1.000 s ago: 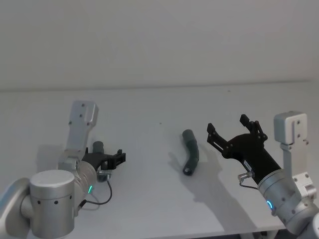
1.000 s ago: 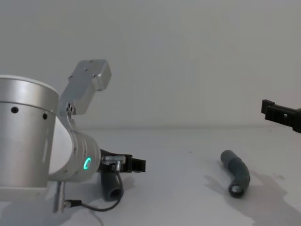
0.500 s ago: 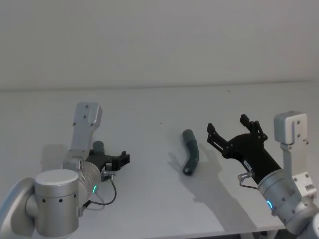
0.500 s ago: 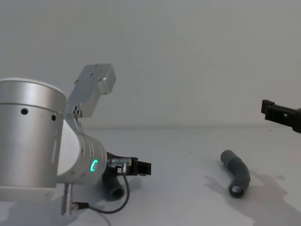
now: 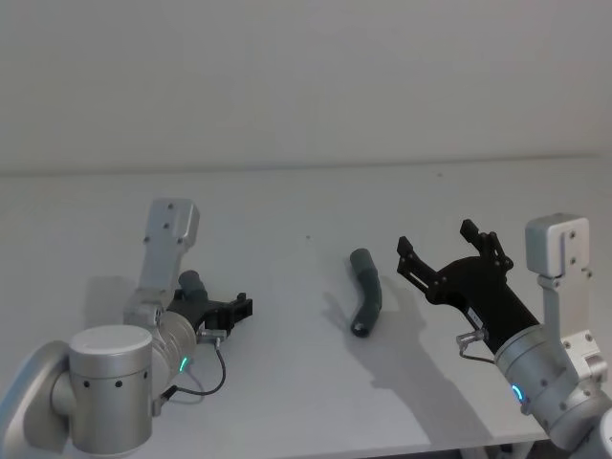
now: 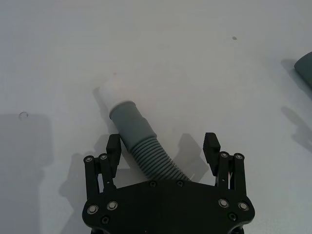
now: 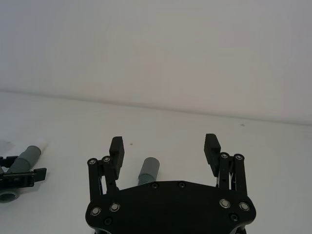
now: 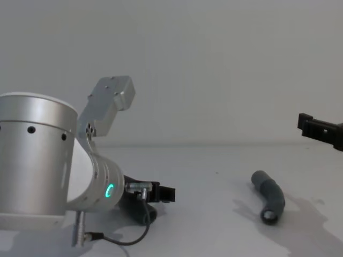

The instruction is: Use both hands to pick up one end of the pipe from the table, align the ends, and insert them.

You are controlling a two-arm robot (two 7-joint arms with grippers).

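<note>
Left gripper (image 6: 163, 144): far left of the plain pipe piece (image 5: 364, 292), fingers spread, gripping nothing.
White-tipped pipe piece (image 6: 130, 127): far left too, lying between those fingers.
Plain pipe piece: flat on the table (image 5: 287, 210).
Right gripper (image 5: 436, 237): just right of it, wide open, empty.

Left gripper (image 5: 241, 306) reaching forward, sitting low, fingers (image 6: 113, 146) spreading wide apart. Right gripper (image 5: 436, 237) hovering higher, angling forward-left, its fingers likewise spreading wide.

Matt white table (image 5: 287, 210), ribbed grey pipe (image 6: 139, 141), satin metal arm (image 8: 32, 155)
</note>
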